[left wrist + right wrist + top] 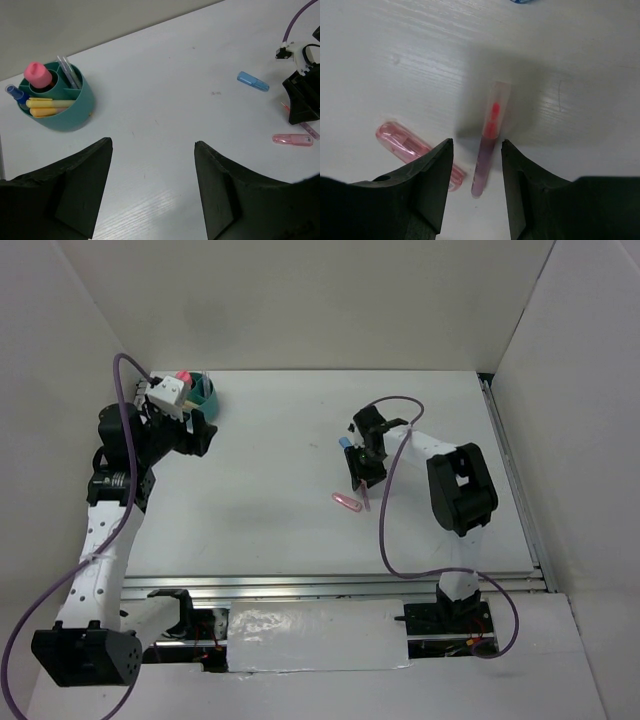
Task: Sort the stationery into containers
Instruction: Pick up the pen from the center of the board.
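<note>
Well, the white counter (pixel 280 440) fills the floor between pale walls, and in the top view its near edge shows along a metal rail. The left pincer (pixel 152 150) hangs near the teal tub (pixel 70 117) at the far left of the counter. From above, the wrist covers only part of the tub, so much of it shows there. Its jaws are spread wide, with nothing between them but bare counter.

The right pincer (pixel 476 145) sits low over the middle of the counter, jaws apart on either side of a pink-purple pen (pixel 492 115) that lies flat. One jaw is just beside the pen and the jaw on the other side leaves a gap. I cannot tell whether either one touches it.

In the tub's compartments are an upright pink marker (pixel 38 74), a yellow highlighter (pixel 50 104) lying across, thin pens (pixel 67 72), and a blue marker sticking out over the rim.

A pink clip (pixel 412 150) lies just beside the pen, its middle hidden behind a jaw. A blue piece (pixel 252 81) lies apart from both, cut off at the top edge of the right wrist view.
</note>
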Available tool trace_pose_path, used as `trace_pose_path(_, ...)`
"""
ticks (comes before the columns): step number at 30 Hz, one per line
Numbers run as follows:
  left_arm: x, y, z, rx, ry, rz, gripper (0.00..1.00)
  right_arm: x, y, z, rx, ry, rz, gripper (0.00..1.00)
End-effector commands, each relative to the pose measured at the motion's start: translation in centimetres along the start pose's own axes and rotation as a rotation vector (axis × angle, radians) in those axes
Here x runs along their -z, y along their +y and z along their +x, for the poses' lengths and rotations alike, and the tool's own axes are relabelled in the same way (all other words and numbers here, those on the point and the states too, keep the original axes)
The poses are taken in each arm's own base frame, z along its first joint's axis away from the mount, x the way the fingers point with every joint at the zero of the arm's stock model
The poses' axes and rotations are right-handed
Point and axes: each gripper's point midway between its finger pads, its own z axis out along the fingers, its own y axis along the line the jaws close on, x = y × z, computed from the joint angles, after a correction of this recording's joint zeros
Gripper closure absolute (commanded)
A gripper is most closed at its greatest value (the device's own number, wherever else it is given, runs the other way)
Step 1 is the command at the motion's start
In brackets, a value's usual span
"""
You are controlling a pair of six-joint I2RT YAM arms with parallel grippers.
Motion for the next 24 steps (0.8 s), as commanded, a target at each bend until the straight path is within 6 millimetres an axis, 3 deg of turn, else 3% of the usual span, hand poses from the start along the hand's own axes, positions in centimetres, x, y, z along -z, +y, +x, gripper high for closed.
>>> trace_pose_path(1,0.3,0.1,-1.6,0.003,-0.052,-0.029,0.22,-0.6,-0.5,-0.9,0.033,-0.024,0.080,0.50)
trace_pose_path(4,0.3,-0.4,-1.7,-0.007,-0.076,-0.017,0.22,-1.5,-0.6,-0.1,0.060,0.007,0.108,0.58)
trace_pose_path(10,0.3,-0.9,0.2,0.028,-0.050,-0.019,0.26,-2.3,-0.5,1.1,0.065,0.053,0.079,0.83)
trace_pose_path(12,0.1,-1.3,0.5,0.092,-0.055,-0.012,0.27,-1.8,-0.2,0.7,0.071,0.033,0.068,0.95)
trace_pose_path(14,-0.4,-3.3,0.8,0.143,-0.050,0.060,0.28,-0.9,0.3,-0.3,0.080,-0.006,0.045,1.00)
trace_pose_path(19,-1.3,-7.3,1.9,0.276,-0.020,0.238,0.30,6.6,3.6,-4.5,0.165,-0.244,-0.063,1.00)
trace_pose_path(20,-1.4,-7.8,1.5,0.324,-0.036,0.261,0.30,9.4,4.8,-5.4,0.206,-0.327,-0.099,1.00)
trace_pose_path(22,-1.6,-8.7,1.8,0.388,-0.038,0.305,0.29,11.8,6.9,-5.3,0.255,-0.383,-0.176,1.00)
trace_pose_path(24,-1.8,-9.8,1.8,0.482,-0.027,0.360,0.29,15.2,10.4,-4.6,0.371,-0.456,-0.285,1.00)
